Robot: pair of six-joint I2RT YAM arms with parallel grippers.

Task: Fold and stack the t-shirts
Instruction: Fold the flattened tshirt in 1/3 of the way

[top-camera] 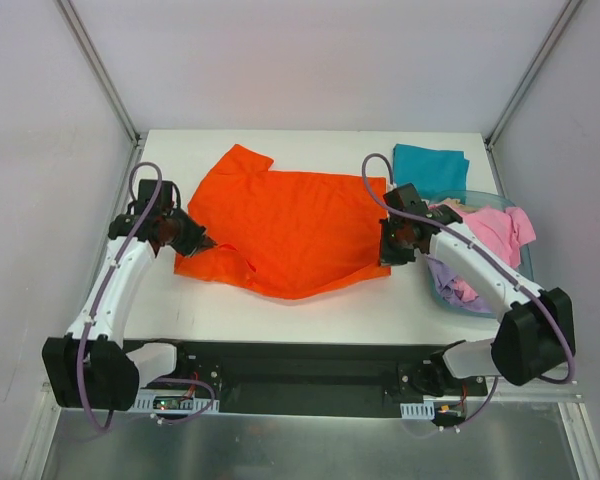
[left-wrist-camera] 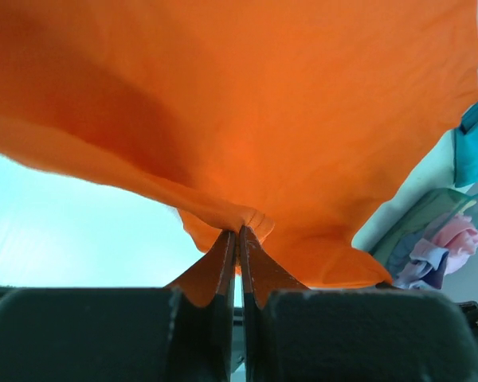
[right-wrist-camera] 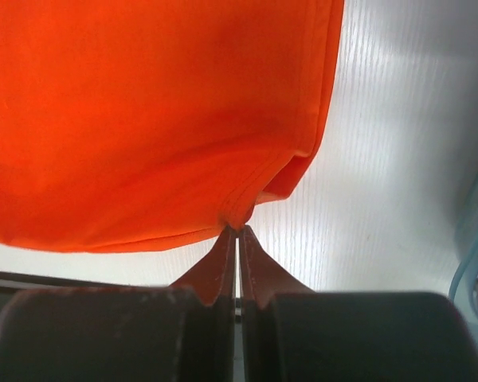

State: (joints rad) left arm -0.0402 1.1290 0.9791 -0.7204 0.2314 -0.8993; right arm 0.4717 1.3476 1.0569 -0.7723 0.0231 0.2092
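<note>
Both my jaws are pinched shut on the orange-red t-shirt (top-camera: 290,235).

My left jaws are closed tight on a bunched bit of its edge. My right jaws are closed tight on the hem at a corner. The shirt lies spread out between my two jaws on the white bench (top-camera: 280,315), with some wrinkles in it. One pointed flap pokes out on the far side. Past my right jaws, farther away, lies a folded teal t-shirt (top-camera: 430,168). Just to the right of my right jaws sits a see-through blue tub (top-camera: 485,197). A pink t-shirt (top-camera: 495,228) and a pale lavender t-shirt (top-camera: 450,285) are bunched up inside it.
</note>
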